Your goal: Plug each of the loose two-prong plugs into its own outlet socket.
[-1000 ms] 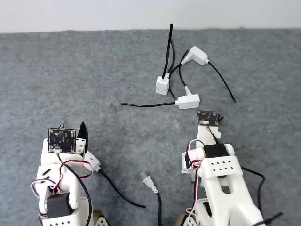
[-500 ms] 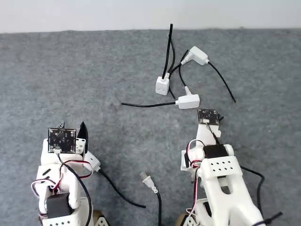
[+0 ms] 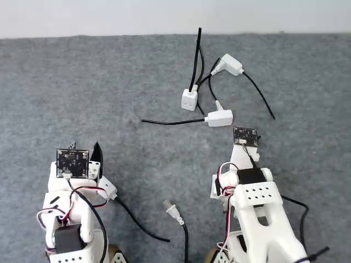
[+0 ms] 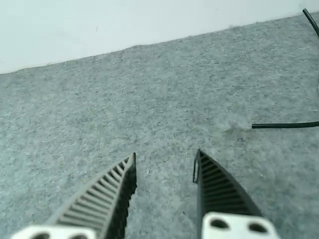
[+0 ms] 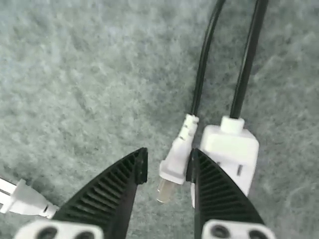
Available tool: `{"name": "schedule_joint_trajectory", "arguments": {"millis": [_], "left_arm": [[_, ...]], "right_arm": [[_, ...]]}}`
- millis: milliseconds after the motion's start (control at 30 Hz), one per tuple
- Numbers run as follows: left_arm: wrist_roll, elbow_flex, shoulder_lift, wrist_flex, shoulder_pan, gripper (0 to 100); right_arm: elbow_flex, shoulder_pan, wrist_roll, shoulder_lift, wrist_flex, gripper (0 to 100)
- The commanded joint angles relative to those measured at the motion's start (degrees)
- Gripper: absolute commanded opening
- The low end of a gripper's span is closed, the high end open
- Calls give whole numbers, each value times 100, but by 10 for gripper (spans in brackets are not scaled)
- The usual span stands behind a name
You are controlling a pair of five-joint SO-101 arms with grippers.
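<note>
My right gripper (image 5: 167, 155) is open, low over the carpet, with a white two-prong plug (image 5: 175, 162) lying between its fingers. The plug's black cord runs away from me. A white outlet socket (image 5: 230, 149) lies right beside it, outside one finger. In the high view another socket (image 3: 220, 118) sits just beyond my right arm's wrist board (image 3: 245, 137). A cube socket (image 3: 189, 99) and a fourth socket (image 3: 230, 64) lie farther back. Another loose plug (image 3: 173, 211) rests between the two arms. My left gripper (image 4: 166, 157) is open over bare carpet.
Black cords trail from the sockets across the grey carpet (image 3: 82, 87); one cord end (image 4: 284, 125) shows ahead of the left gripper. A white cord end (image 3: 108, 188) lies against the left arm. A second plug (image 5: 22, 198) sits at the edge of the right wrist view.
The right arm's wrist board has shifted slightly to the right. The left arm, the sockets and the plugs have not moved.
</note>
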Motion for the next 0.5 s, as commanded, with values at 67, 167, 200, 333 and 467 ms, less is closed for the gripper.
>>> {"name": "schedule_joint_trajectory", "arguments": {"millis": [67, 167, 200, 333, 467], "left_arm": [[79, -31, -97, -193, 18, 185], [70, -31, -97, -193, 62, 184], [70, -31, -97, -193, 123, 184], [62, -31, -97, -176, 211, 183], [62, -31, -97, -176, 211, 183]], "right_arm": [[-44, 708, 149, 75, 321, 154], [-70, 848, 677, 75, 497, 154], [-70, 857, 809, 75, 497, 154], [-53, 585, 879, 75, 479, 154], [26, 277, 466, 75, 110, 154]]}}
